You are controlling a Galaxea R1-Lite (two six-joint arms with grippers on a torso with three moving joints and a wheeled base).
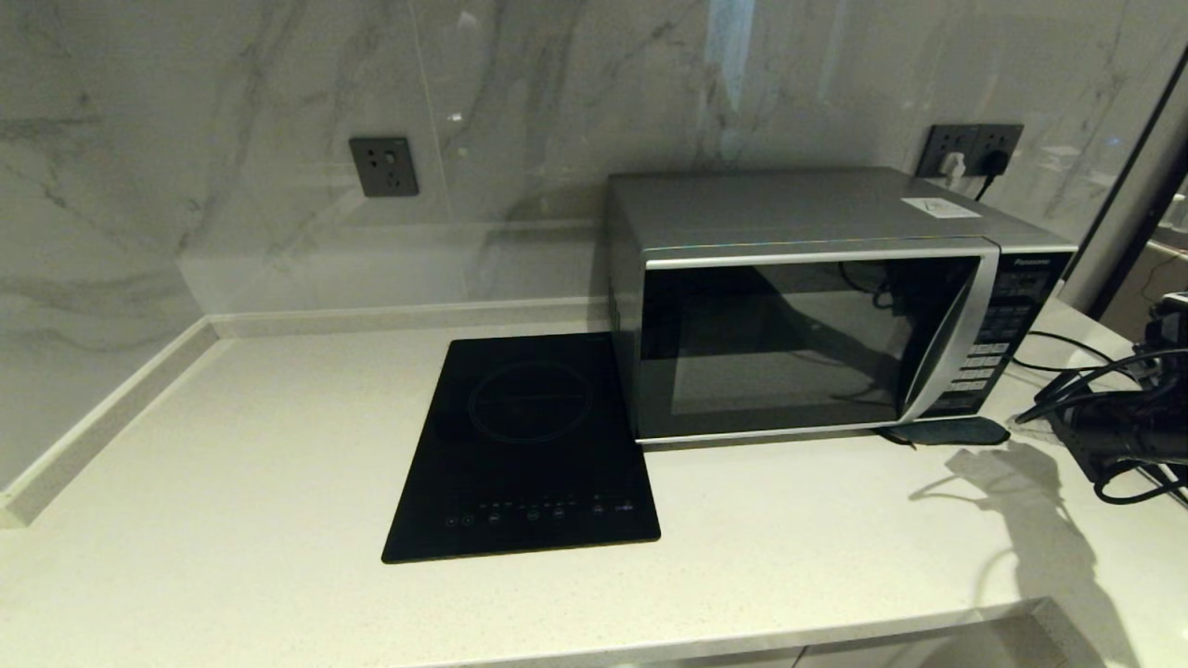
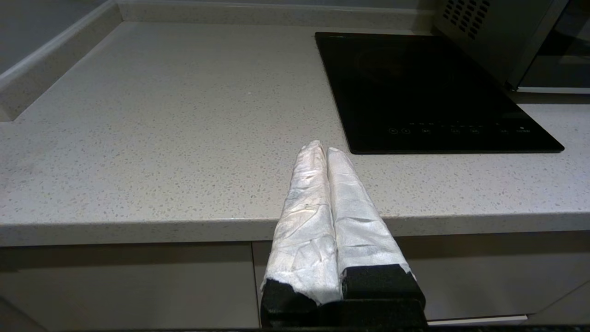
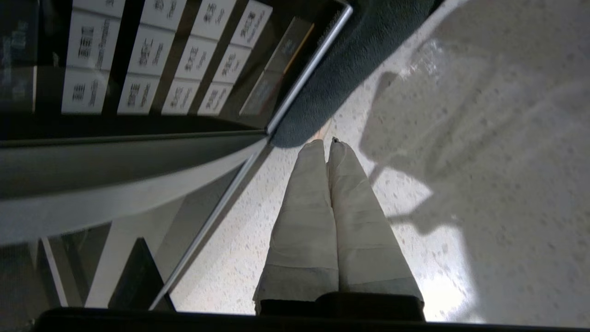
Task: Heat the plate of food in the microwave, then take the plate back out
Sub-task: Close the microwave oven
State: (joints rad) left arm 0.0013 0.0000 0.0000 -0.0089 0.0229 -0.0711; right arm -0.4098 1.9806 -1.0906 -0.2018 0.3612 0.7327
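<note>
The silver microwave [image 1: 817, 306] stands at the back right of the counter, its dark glass door shut. The plate of food is out of view; nothing shows through the glass. My right gripper [image 3: 326, 144] is shut on nothing, its white-wrapped fingers hovering over the counter just off the microwave's lower right front corner, beside the button panel [image 3: 152, 55] and the curved handle [image 3: 115, 198]. Only the right arm [image 1: 1128, 422] shows in the head view, at the right edge. My left gripper [image 2: 326, 150] is shut and empty, held at the counter's front edge left of the cooktop.
A flat black induction cooktop [image 1: 524, 445] lies left of the microwave. A dark cloth [image 1: 947, 432] pokes out under the microwave's right front corner. Wall outlets [image 1: 383, 166] sit on the marble backsplash. The pale counter [image 1: 232, 482] has a raised lip at left.
</note>
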